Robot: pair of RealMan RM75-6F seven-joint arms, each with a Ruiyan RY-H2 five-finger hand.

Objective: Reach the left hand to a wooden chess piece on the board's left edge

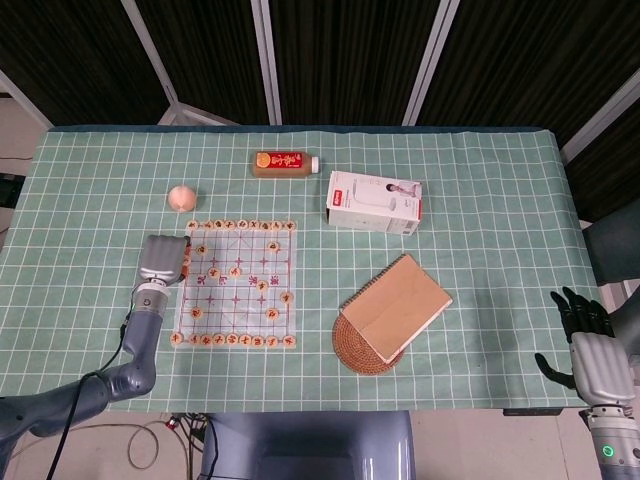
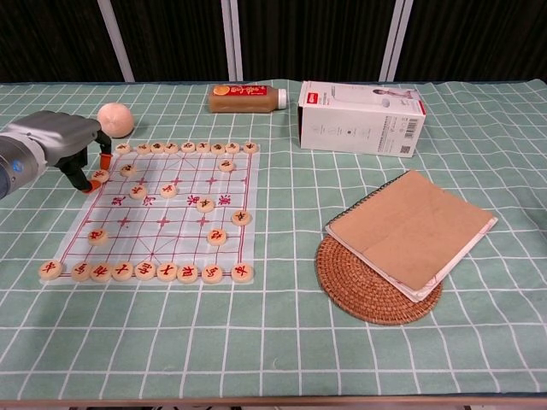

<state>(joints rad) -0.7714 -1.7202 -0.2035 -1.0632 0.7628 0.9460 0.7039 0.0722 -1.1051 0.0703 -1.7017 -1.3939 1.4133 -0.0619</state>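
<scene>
The grey left hand (image 2: 60,141) hovers at the translucent red-lined chess board's (image 2: 171,226) left edge, fingertips bracketing a round wooden chess piece (image 2: 100,176) there; whether it grips is unclear. The black-fingered right hand (image 1: 590,350) idles off the surface, fingers spread.

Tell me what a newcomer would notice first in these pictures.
The chess board, dotted with round wooden pieces, lies on the green checked cloth at the left, with the left hand at its left edge. To the right, a brown notebook lies tilted over a round woven mat.
</scene>
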